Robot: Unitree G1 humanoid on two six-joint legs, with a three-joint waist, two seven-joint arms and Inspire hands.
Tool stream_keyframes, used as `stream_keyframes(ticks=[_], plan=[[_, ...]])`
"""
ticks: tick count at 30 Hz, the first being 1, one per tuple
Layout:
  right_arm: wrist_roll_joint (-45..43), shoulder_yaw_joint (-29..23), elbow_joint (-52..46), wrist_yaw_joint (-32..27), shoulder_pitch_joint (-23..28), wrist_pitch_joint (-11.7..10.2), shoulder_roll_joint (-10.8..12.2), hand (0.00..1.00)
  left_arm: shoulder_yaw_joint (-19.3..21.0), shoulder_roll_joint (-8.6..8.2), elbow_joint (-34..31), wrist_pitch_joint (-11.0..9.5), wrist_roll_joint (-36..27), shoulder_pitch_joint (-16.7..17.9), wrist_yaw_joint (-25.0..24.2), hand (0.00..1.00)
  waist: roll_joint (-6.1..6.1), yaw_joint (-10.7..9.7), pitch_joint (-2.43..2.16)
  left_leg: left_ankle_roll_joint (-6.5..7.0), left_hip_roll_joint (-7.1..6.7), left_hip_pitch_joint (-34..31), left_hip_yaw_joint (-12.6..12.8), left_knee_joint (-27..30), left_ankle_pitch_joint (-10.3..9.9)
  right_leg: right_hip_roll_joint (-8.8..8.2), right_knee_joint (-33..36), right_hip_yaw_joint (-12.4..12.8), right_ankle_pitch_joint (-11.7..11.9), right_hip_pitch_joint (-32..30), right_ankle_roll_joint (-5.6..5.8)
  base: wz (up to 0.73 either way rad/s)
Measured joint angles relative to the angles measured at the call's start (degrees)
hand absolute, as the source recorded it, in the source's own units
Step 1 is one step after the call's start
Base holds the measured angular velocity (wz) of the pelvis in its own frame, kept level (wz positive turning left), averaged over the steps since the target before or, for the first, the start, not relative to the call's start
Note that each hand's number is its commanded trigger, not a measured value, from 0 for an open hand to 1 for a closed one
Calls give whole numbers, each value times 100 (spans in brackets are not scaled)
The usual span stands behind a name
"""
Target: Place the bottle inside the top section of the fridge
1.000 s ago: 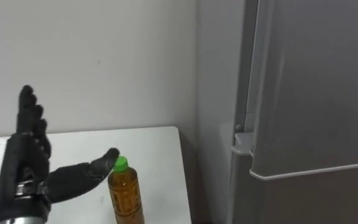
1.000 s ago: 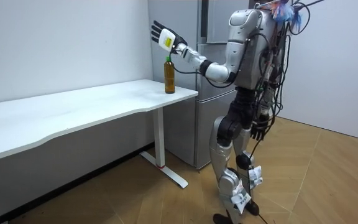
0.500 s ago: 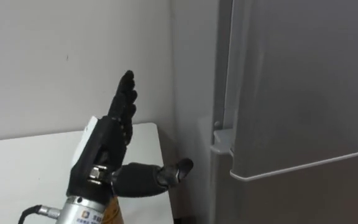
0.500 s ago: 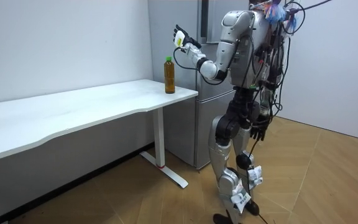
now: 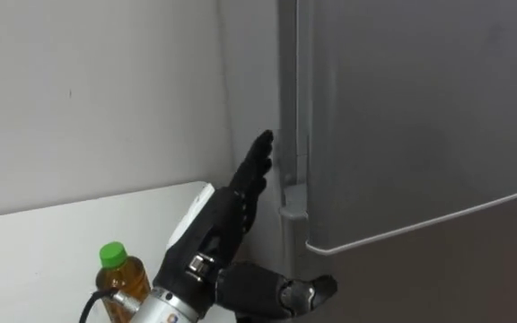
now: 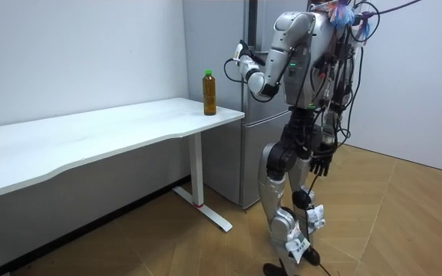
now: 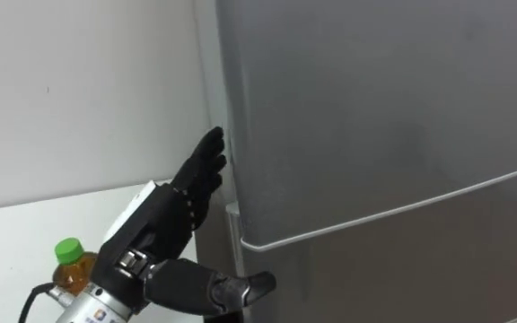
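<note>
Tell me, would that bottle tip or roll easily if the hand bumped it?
Probably tippy: the bottle is tall and narrow, standing upright near a corner of the table. It looks nearly full of amber liquid, so it is likely fairly heavy for its size, which may steady it. Being round, it would probably roll if knocked over.

Bright, even indoor light; a soft shadow lies under the white table point(image 6: 90, 144).
</note>
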Motion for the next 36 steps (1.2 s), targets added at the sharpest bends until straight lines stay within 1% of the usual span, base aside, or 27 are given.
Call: stream_keyframes(ticks=[3,4,5,6,9,11,13,14,15,17,22,27,30,31,33,34,36], plan=[[0,209,160,63,-121,-1,-1,0,-39,11,1,1,3,0,-21,0,0,3,2,1,14,9,-1,0,0,-4,1,1,8,8,6,0],[3,293,167,96,-138,-2,-6,0,-67,13,1,3,3,0,-33,11,-5,3,11,1,17,10,-1,3,1,-7,1,-6,11,18,9,3],[3,335,178,105,-149,-2,-11,0,-85,14,1,5,3,0,-47,68,0,1,13,1,19,10,-1,5,1,-9,0,-12,12,23,11,5],[4,390,188,118,-161,-1,-17,0,-109,14,1,9,3,0,-83,100,1,1,18,1,19,9,-1,5,1,-13,0,-26,14,32,14,6],[32,464,192,122,-167,0,-18,0,-113,5,1,10,-26,0,-98,100,21,-3,40,2,19,-8,-3,10,1,-19,-7,-57,17,66,18,6],[57,524,211,122,-173,14,-16,0,-82,-7,1,10,-28,0,-11,100,28,5,46,2,17,-24,-5,11,1,-20,-8,-71,19,59,20,6],[52,610,209,119,-219,110,-12,0,69,-21,1,11,-29,0,115,100,52,25,31,7,17,-55,-6,18,4,-28,-8,-83,20,37,23,5],[52,615,209,119,-227,124,-13,0,90,-20,1,11,-29,0,134,100,49,24,33,10,17,-68,-8,19,6,-31,-8,-91,21,31,24,8],[51,619,209,112,-239,125,-17,0,12,-3,1,5,-32,1,129,100,53,23,31,15,15,-92,-10,25,9,-37,-8,-96,26,17,32,8],[52,620,209,103,-245,125,-14,0,-93,-29,1,-34,-32,7,129,99,54,36,30,16,10,-100,-11,25,9,-41,-8,-89,31,16,42,6],[53,675,203,25,-257,125,-15,0,-50,-48,2,-41,-31,1,298,95,55,37,32,18,4,-103,-8,25,10,-43,-11,-58,42,18,58,0],[51,722,199,22,-262,127,-17,0,-44,-84,2,-49,-32,1,303,93,52,38,33,17,6,-101,-7,22,10,-38,-11,-54,42,23,59,1],[47,723,195,23,-262,128,-18,0,-46,-116,2,-49,-31,0,302,85,43,38,39,17,7,-101,-6,14,10,-38,-11,-41,42,23,59,0],[46,723,193,25,-262,131,-19,0,-46,-126,2,-51,-31,0,302,75,44,38,38,17,7,-100,-5,9,10,-38,-11,-28,42,22,58,0],[46,723,186,27,-263,139,-19,0,-43,-144,2,-53,-32,-9,307,69,27,39,49,17,5,-99,-3,2,10,-37,-11,12,42,20,59,0],[47,723,174,27,-263,164,-19,0,-48,-142,2,-55,-32,-9,306,68,30,39,48,17,4,-99,-3,0,10,-37,-11,17,42,19,59,0],[46,722,151,26,-265,202,-20,0,-57,-144,2,-65,-33,-9,304,63,27,39,49,17,2,-98,-2,-6,10,-37,-11,19,42,17,59,0]])
